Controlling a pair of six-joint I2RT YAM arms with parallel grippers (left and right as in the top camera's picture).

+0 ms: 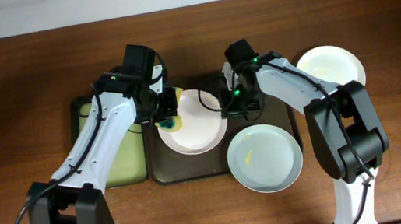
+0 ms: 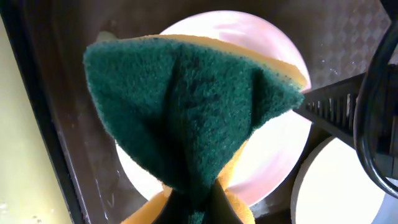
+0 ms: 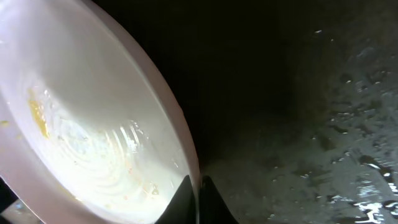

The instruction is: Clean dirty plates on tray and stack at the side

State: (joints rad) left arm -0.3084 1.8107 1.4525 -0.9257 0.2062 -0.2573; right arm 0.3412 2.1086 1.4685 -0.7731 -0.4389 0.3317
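Dark brown wooden table (image 1: 7,76) fills the overhead view. At its centre lies the large brown-black rectangular tray (image 1: 163,168), with a narrow tray lined yellow-green (image 1: 117,159) beside it at 9 o'clock. A round white central plate (image 1: 199,132) sits on the large tray. A pale grey-blue plate (image 1: 264,158) overlaps its 5 o'clock corner. A second white plate (image 1: 330,69) rests on the wood at 2 o'clock. The left gripper (image 1: 165,117) is clamped on a folded green-and-yellow sponge (image 2: 186,106) at the central plate's 9 o'clock edge. The right gripper (image 3: 198,190) pinches that plate's 3 o'clock rim.

overhead straight down; both wrist views close on the same white plate (image 1: 199,128)
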